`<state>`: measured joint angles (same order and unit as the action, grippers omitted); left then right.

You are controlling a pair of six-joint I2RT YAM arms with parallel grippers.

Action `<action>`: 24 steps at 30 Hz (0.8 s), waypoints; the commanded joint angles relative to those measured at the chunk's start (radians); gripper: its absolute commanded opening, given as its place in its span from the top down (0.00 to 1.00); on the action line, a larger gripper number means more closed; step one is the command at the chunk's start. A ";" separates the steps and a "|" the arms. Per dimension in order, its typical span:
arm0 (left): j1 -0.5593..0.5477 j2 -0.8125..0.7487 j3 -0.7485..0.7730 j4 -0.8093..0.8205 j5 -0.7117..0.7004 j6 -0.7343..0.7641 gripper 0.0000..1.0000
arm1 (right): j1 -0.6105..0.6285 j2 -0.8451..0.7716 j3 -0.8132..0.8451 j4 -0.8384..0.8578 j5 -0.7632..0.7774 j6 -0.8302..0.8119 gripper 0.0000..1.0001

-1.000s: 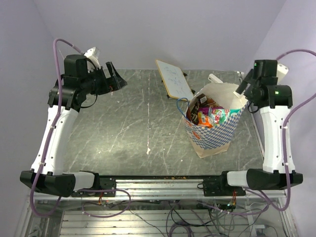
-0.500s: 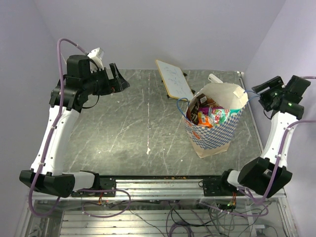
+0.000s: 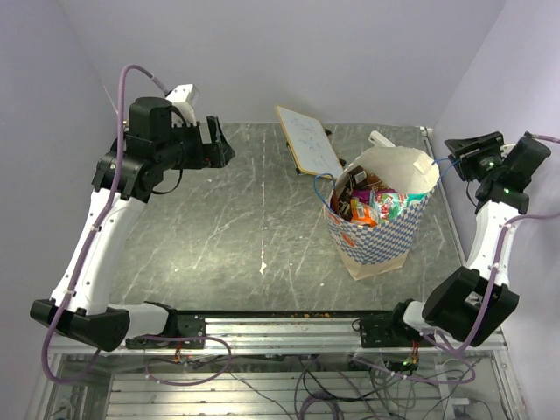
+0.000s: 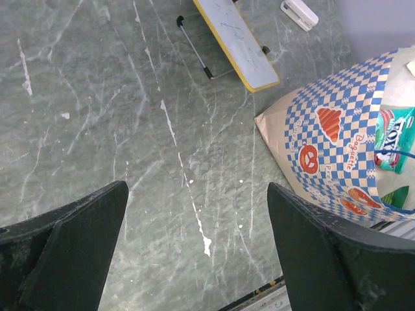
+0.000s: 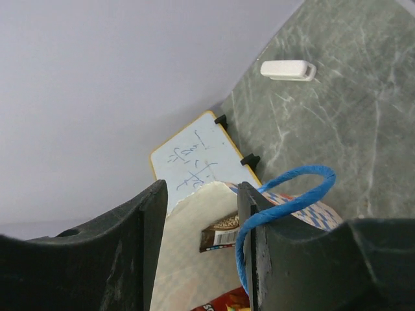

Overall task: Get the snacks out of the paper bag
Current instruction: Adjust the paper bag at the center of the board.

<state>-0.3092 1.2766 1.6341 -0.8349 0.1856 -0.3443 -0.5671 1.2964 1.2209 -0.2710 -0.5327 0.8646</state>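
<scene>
**Item: paper bag (image 3: 381, 241).** Blue-and-white checkered, standing upright on the counter (image 3: 245, 219), right of centre, mouth open upward.

**Contents: snacks (image 3: 372, 206).** Mixed-colour packets heaped inside the bag, none out on the counter yet.

**Right pincer (image 5: 201, 194).** Raised by the bag's far right rim. The fingers are part-way apart with the bag's cord handle between them. The blue cord handle (image 5: 292, 181) loops around one finger.

**Left pincer (image 4: 196, 194).** Released, jaws spread wide. It hangs above the bare far left of the counter, well apart from the bag.

**Other.** A white board (image 3: 308, 140) is propped at the far edge, with a small white block (image 5: 288, 69) lying near it.

**Step in hand, as judged:** taking hold of the bag's blue handle with the right pincer.
- Close on the cord gently so the bag is not dragged over.
- For the packets later, come down through the mouth, not against the paper wall.
- Then pinch one packet by a crinkled edge and lift it straight up.
- The left arm could steady the near wall.

**Not determinable:**
- How many packets there are, and what lies lower in the bag.
- What is written on the board.
</scene>
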 commanded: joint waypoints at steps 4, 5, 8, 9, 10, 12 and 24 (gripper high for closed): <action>-0.059 0.007 0.037 -0.023 -0.086 0.072 0.01 | -0.011 0.078 0.039 0.158 -0.102 0.025 0.54; -0.059 0.007 0.037 -0.024 -0.090 0.072 0.01 | -0.014 0.089 0.050 0.167 -0.114 0.020 0.54; -0.058 0.011 0.042 -0.026 -0.097 0.075 0.01 | -0.025 0.119 0.057 0.218 -0.161 0.034 0.54; -0.059 0.011 0.042 -0.025 -0.095 0.077 0.01 | -0.028 0.129 0.053 0.242 -0.180 0.043 0.56; -0.059 0.009 0.042 -0.024 -0.092 0.077 0.01 | -0.029 0.139 0.056 0.260 -0.197 0.049 0.58; -0.059 0.005 0.040 -0.029 -0.093 0.079 0.01 | -0.030 0.152 0.070 0.284 -0.224 0.050 0.60; -0.059 -0.002 0.053 -0.034 -0.080 0.071 0.01 | -0.036 0.114 0.200 0.187 -0.280 -0.001 1.00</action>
<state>-0.3637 1.2831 1.6550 -0.8669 0.1078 -0.2829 -0.5896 1.4548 1.3231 -0.0731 -0.7849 0.8978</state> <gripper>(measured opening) 0.990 0.020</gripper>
